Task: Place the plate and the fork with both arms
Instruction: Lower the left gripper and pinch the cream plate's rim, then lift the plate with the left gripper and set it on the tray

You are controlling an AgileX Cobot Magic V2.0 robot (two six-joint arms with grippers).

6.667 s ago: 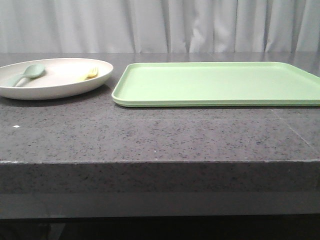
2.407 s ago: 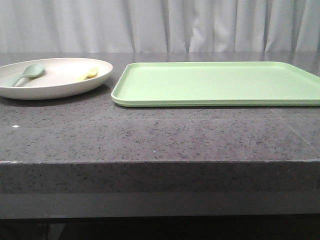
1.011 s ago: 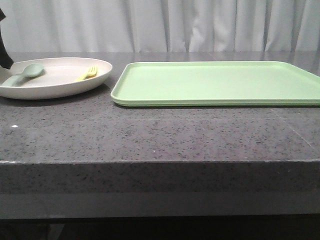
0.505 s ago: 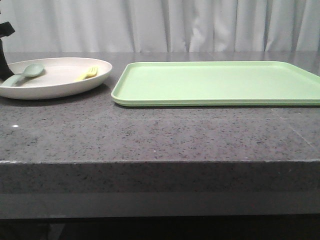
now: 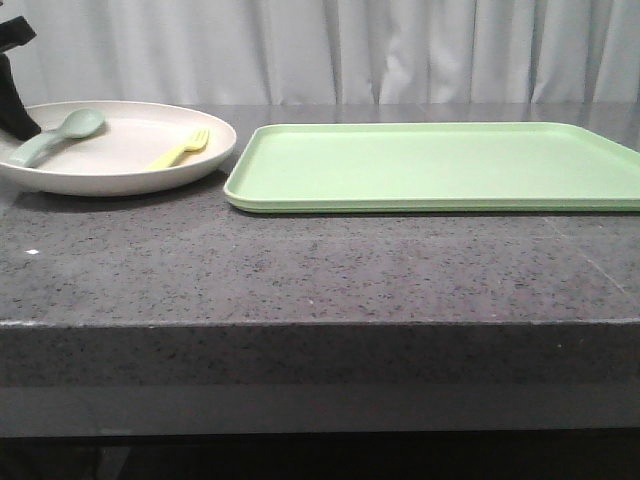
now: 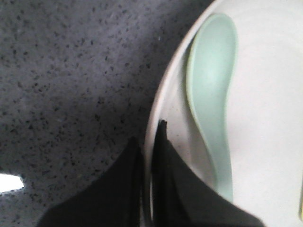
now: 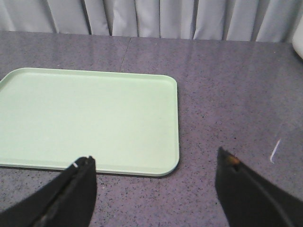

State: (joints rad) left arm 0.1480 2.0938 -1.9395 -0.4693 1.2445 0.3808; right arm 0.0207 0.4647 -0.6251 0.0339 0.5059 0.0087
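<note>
While the left gripper point(image 6: 147, 189) pinches the plate point(image 5: 120, 170) at its outer rim, one finger sits outside the rim and one just inside, closed on the edge. Plate lies at the far left of the dark speckled counter point(image 5: 320, 270); whether it is tilted or raised, cannot tell. On it: the fork point(image 5: 180, 150), pale yellow, toward the tray side, and a grey-green spoon point(image 5: 55, 135) close by the gripping fingers, not touched by them. Right gripper point(image 7: 154, 177) hangs spread wide over the counter, holding nothing, near the corner of the green tray point(image 5: 440, 165). Tray bare. Judgement: early stage; plate grasped but not yet on the tray, fork untouched. Left to do: carry plate over, then fetch fork, likely with the right arm
</note>
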